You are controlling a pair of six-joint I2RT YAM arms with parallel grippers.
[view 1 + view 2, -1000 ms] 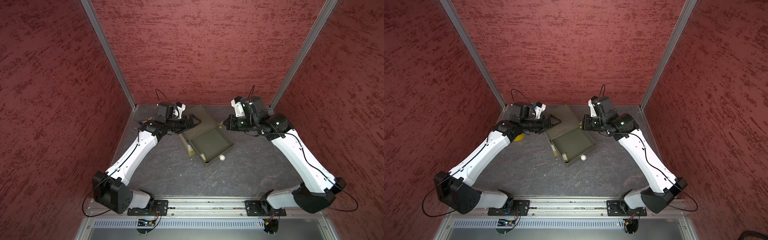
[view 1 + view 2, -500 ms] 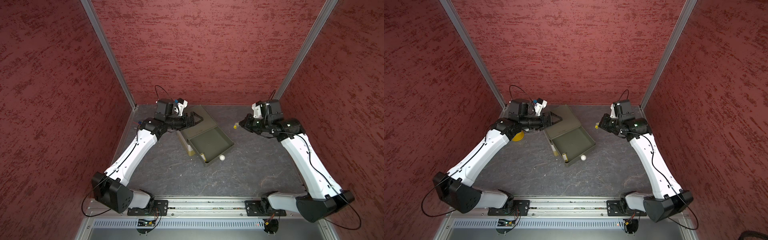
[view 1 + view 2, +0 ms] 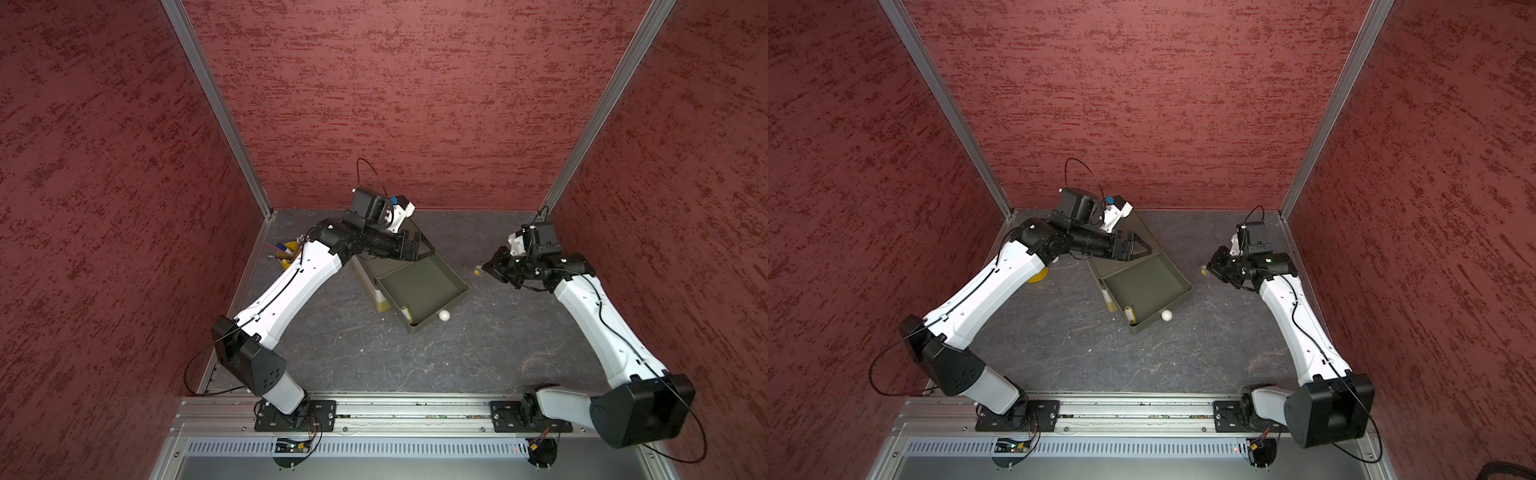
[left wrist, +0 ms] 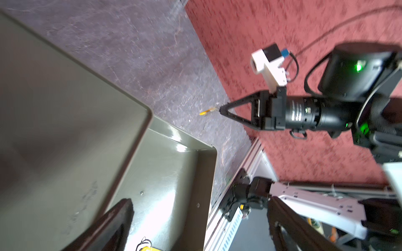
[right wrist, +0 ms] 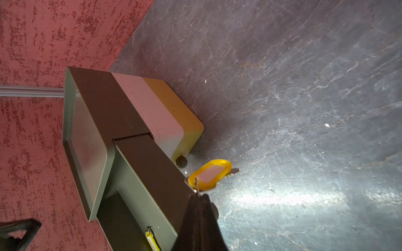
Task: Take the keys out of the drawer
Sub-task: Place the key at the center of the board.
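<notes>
Grey tabletop (image 3: pixel 353 353) carries drawer unit (image 3: pixel 419 286) and yellow cup (image 3: pixel 286 262)

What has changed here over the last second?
The right gripper, shut on a yellow-tagged key, swung away from the drawer toward its own right. The left gripper edged slightly over the cabinet. The drawer stayed open, another yellow key inside.

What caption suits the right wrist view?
Right gripper pinches a small yellow-tagged metal key beside the open olive-green drawer, where a second yellow-tagged key lies.
</notes>
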